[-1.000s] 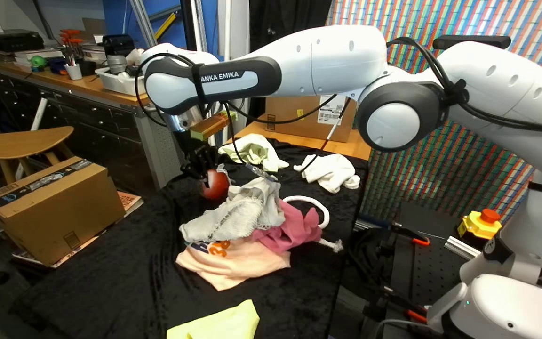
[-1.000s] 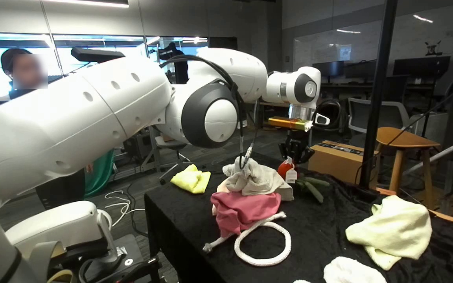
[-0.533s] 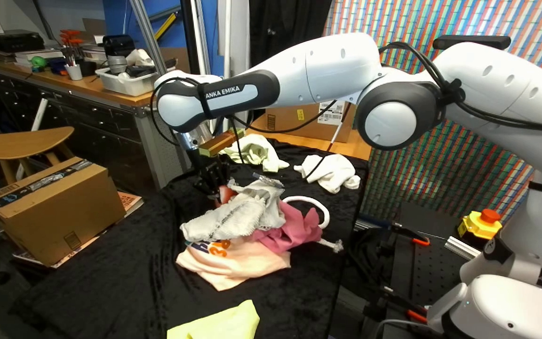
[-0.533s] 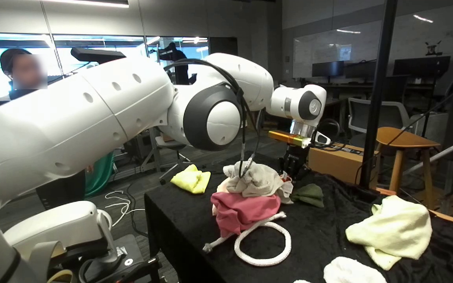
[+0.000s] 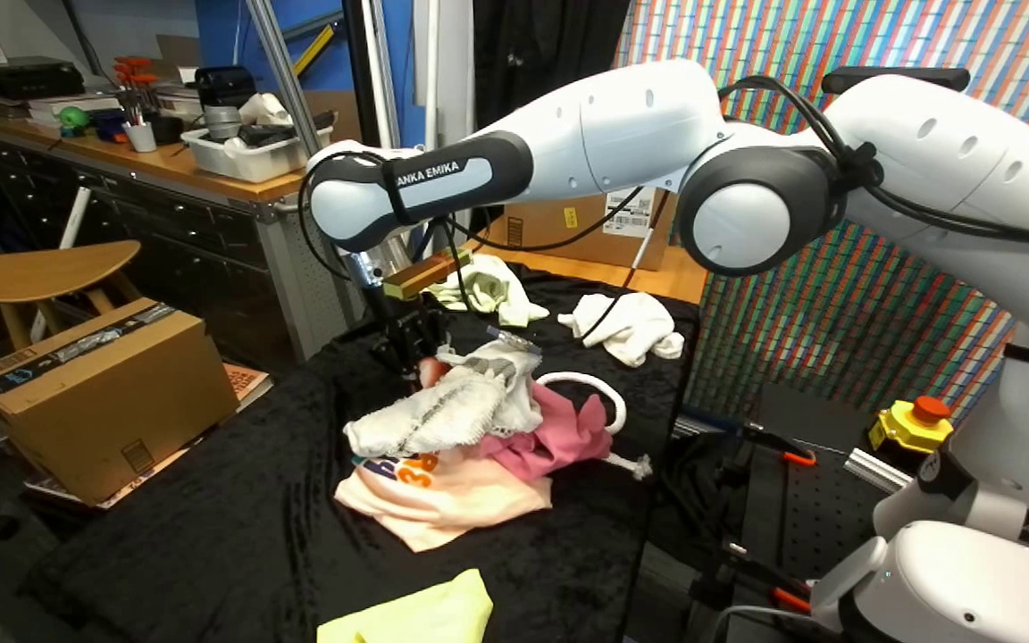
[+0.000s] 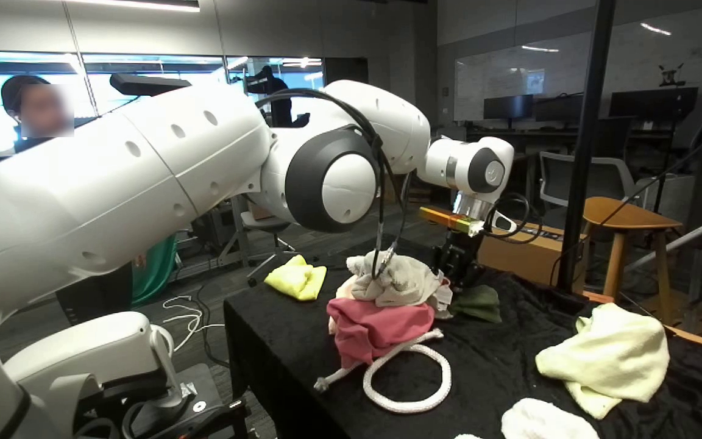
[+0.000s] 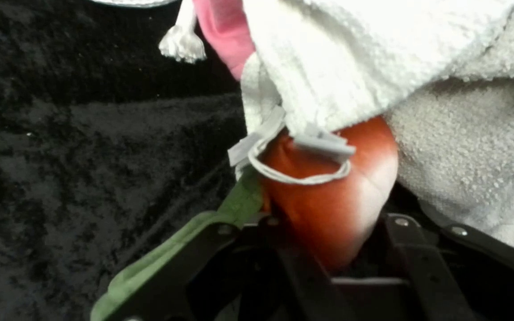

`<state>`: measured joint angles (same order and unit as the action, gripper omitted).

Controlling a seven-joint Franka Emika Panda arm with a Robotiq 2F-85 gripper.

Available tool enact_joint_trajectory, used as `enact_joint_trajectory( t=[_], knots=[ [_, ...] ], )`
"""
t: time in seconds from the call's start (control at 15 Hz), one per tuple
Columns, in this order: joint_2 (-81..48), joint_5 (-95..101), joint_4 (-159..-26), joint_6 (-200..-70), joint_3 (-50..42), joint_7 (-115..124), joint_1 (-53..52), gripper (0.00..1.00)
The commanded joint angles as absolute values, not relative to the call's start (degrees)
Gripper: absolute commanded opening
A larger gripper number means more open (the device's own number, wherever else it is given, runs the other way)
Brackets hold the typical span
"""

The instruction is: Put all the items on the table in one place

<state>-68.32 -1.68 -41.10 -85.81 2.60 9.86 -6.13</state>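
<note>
The likeliest trouble is the release. A red stuffed toy [image 7: 337, 200] sits between the fingers of the gripper [image 7: 336, 220], tucked against the gray terry towel [image 5: 456, 406], which lies over the pink cloth [image 5: 559, 438] and the peach cloth [image 5: 452, 513]. The fingers stand apart, one on either side; whether they press on the toy, I cannot tell. A string loop [image 7: 301, 181] and white tags [image 7: 324, 146] lie just ahead of them, so a finger could hook the loop and drag the toy along. Being rounded, it may also roll from the towel onto the table [image 5: 586, 554]. In an exterior view the cable connector [image 5: 514, 340] overlaps the gray towel; if it snags, lifting away could pull these cloths apart. The yellow cloth [image 6: 296, 279], pale green towel [image 6: 610, 360] and white towel [image 5: 629, 326] lie well apart, so stopping here would leave the gathering unfinished.
</note>
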Motion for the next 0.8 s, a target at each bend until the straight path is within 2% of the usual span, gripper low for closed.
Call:
enact_joint_trajectory(
  t=[0.0, 0.2, 0.27, 0.73],
  knots=[
    [-64.9, -2.4, -45.0, -89.5, 2.9, 10.8, -5.8, 0.71],
    [-62.6, -2.2, -46.9, -93.4, 2.6, 11.5, -5.8, 0.95],
    [-61.8, -2.1, -47.7, -94.8, 2.4, 11.9, -5.7, 0.99],
    [-52.8, -2.3, -59.6, -109.4, -0.6, 20.3, -5.0, 1.00]
  ],
)
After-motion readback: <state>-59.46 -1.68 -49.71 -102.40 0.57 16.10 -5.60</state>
